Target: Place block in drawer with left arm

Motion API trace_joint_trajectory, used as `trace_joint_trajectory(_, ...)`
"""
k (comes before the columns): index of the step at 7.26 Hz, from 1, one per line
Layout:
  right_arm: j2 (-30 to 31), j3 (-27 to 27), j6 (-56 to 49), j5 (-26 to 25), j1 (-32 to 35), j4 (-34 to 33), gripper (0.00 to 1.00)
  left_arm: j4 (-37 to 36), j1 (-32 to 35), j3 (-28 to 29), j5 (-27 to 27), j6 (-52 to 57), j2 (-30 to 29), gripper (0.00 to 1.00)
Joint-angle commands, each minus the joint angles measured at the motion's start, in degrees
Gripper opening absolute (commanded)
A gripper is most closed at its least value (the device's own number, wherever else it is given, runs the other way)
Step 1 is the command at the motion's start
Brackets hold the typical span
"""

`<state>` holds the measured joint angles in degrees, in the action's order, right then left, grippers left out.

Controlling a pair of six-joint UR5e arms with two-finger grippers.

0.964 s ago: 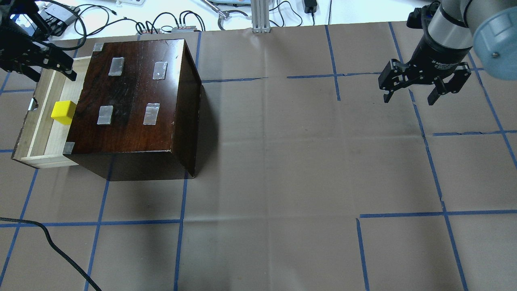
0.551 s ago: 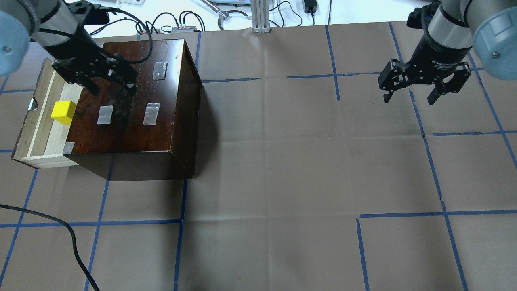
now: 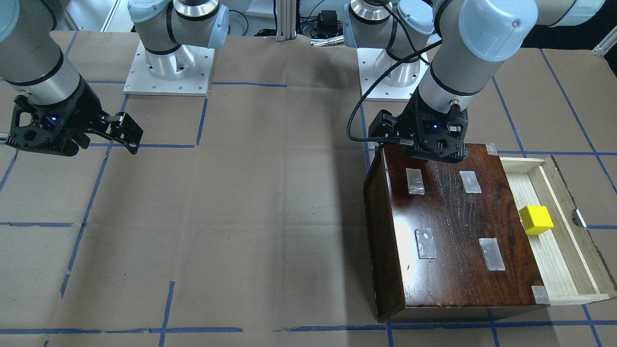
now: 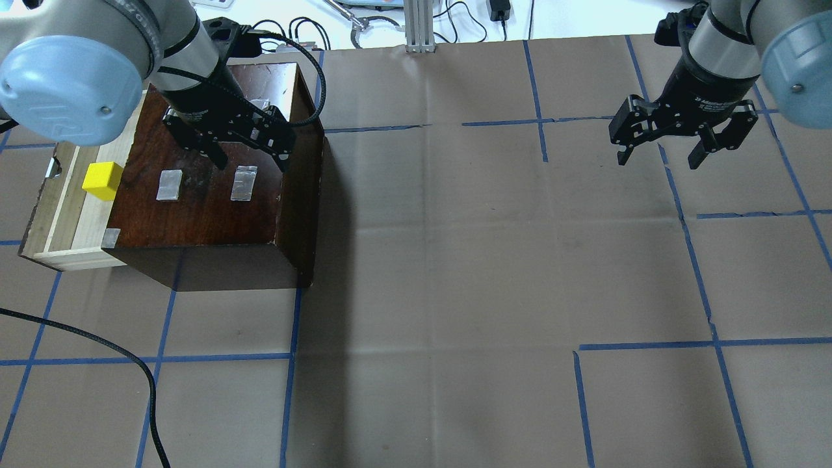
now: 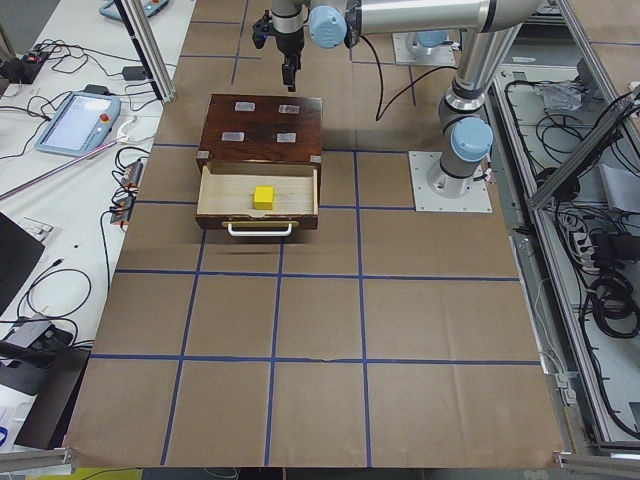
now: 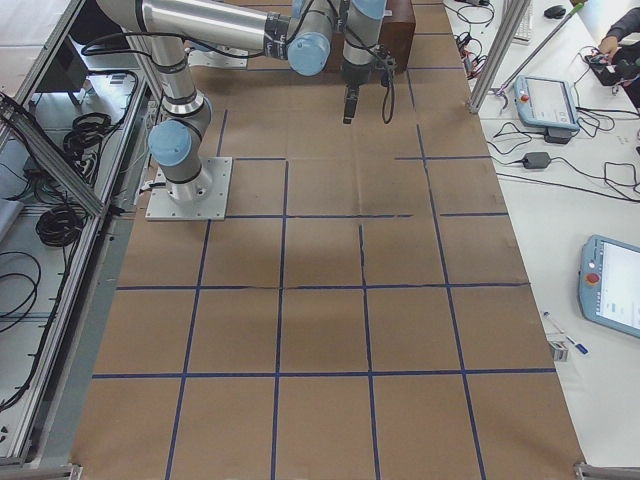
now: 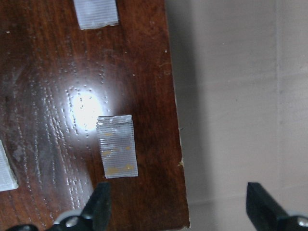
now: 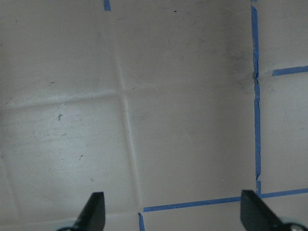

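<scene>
The yellow block [image 4: 102, 180] lies in the open pale-wood drawer [image 4: 65, 224], which is pulled out of the dark box [image 4: 208, 208] on its left side. The block also shows in the front view [image 3: 536, 220] and in the exterior left view [image 5: 264, 197]. My left gripper [image 4: 252, 161] is open and empty. It hovers over the box top near its right edge, well right of the block. The left wrist view shows its open gripper [image 7: 178, 209] over a tape patch [image 7: 117, 146]. My right gripper [image 4: 658, 159] is open and empty over bare paper at the far right.
Brown paper with blue tape lines covers the table. A black cable [image 4: 130, 364] loops across the front left corner. An aluminium post [image 4: 419, 26] and several loose cables lie along the back edge.
My left arm has swung right, from beyond the drawer's back corner to over the box top. The block has stayed in the drawer. The right arm has not moved.
</scene>
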<state>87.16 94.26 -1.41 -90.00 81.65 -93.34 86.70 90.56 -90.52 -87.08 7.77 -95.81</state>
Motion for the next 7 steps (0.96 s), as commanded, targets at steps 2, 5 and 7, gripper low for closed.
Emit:
trace_joint_trajectory(2, 0.02, -0.04, 0.00, 0.00, 0.00, 0.00, 1.00, -1.69, 0.14, -0.44, -0.01, -0.04, 0.18, 0.99)
trace_joint_trajectory(5, 0.02, -0.04, 0.00, 0.00, 0.00, 0.00, 1.00, -1.88, -0.47, -0.36, -1.84, -0.12, 0.36, 0.99)
trace_joint_trajectory(7, 0.02, 0.04, 0.00, 0.00, 0.00, 0.00, 1.00, -3.71, -0.65, -0.36, -3.70, -3.80, 0.36, 0.99)
